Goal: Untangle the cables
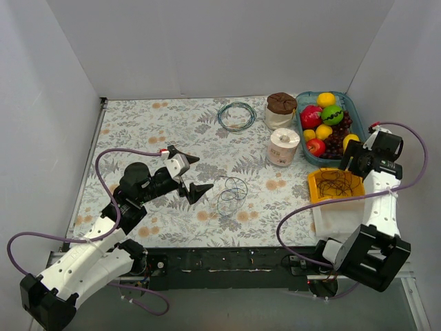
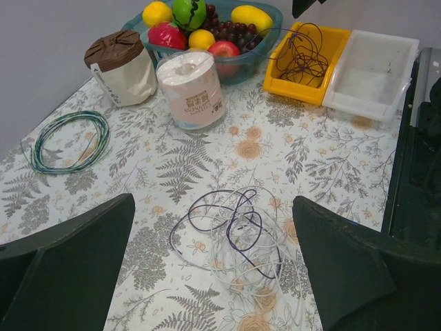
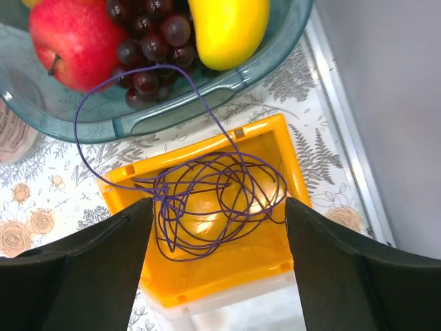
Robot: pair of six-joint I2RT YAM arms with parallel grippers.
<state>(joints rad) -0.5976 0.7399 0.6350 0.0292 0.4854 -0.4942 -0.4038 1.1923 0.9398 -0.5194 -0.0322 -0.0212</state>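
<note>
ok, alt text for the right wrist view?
A tangled purple cable lies in a yellow bin, one loop rising across the side of a teal fruit bowl with an apple and grapes. The right arm's dark fingers stand wide apart at the bottom corners, holding nothing.

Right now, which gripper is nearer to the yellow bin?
Right. The right gripper hangs open directly over the yellow bin; the left gripper is open well away, beside the loose cable tangle.
</note>
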